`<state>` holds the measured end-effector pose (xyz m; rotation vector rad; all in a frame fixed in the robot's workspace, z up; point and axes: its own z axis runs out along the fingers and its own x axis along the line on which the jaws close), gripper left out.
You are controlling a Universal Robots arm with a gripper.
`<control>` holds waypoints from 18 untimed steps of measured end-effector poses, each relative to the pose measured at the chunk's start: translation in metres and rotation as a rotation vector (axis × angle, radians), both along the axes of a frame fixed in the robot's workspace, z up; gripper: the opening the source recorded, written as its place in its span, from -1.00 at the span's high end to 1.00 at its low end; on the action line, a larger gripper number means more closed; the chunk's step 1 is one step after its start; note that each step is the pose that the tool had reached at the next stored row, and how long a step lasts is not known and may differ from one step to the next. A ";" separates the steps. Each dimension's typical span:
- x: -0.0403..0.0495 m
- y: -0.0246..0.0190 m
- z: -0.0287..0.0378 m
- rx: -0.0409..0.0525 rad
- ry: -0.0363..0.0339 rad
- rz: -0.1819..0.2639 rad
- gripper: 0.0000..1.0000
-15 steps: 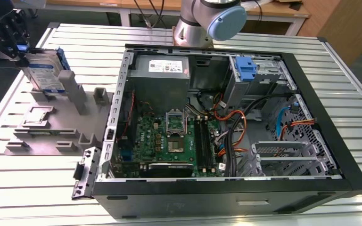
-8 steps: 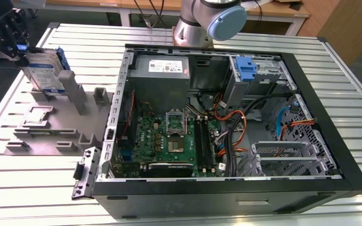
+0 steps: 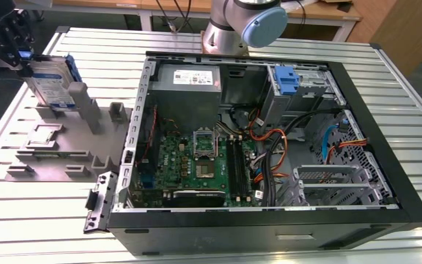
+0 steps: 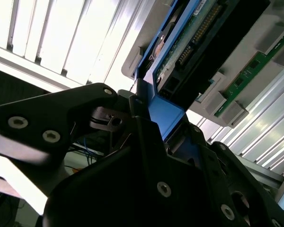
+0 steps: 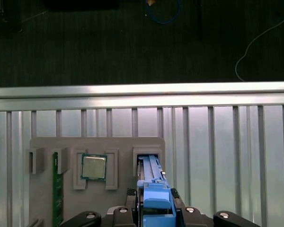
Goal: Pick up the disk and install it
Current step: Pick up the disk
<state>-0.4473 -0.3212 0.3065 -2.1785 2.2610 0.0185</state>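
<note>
The disk (image 3: 50,82) stands upright on its edge at the back of the grey fixture (image 3: 57,148), on the exterior view's left. Its white-and-blue label faces the camera and blue rails run along its edges. My gripper (image 3: 22,61) comes down on it from above, shut on the disk's upper end. In the first wrist view the blue rail of the disk (image 5: 154,198) runs between my gripper (image 5: 156,215) fingers toward the fixture's slot. In the second wrist view the disk (image 4: 189,42) shows its circuit-board side beyond my gripper (image 4: 151,118). I cannot tell whether its lower edge still rests in the slot.
The open computer case (image 3: 270,220) lies at the exterior view's right of the fixture, with a power supply (image 3: 189,80), a drive cage with a blue bracket (image 3: 288,82) and a metal cage (image 3: 336,184) inside. The fixture also holds a processor chip (image 5: 93,167) and a green memory stick (image 5: 57,189).
</note>
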 end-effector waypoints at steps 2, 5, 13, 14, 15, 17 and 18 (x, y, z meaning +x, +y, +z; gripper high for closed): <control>0.0000 0.0000 0.0012 0.0000 -0.0001 0.000 0.26; 0.0000 0.0000 0.0036 0.0000 0.0000 0.000 0.26; 0.0000 0.0000 0.0094 0.0000 -0.0001 0.000 0.26; 0.0000 0.0000 0.0099 0.0001 -0.0001 0.000 0.26; 0.0000 0.0000 0.0104 0.0001 -0.0002 0.000 0.26; 0.0000 0.0000 0.0117 0.0000 0.0001 0.000 0.26; 0.0000 0.0000 0.0123 0.0000 0.0000 0.000 0.26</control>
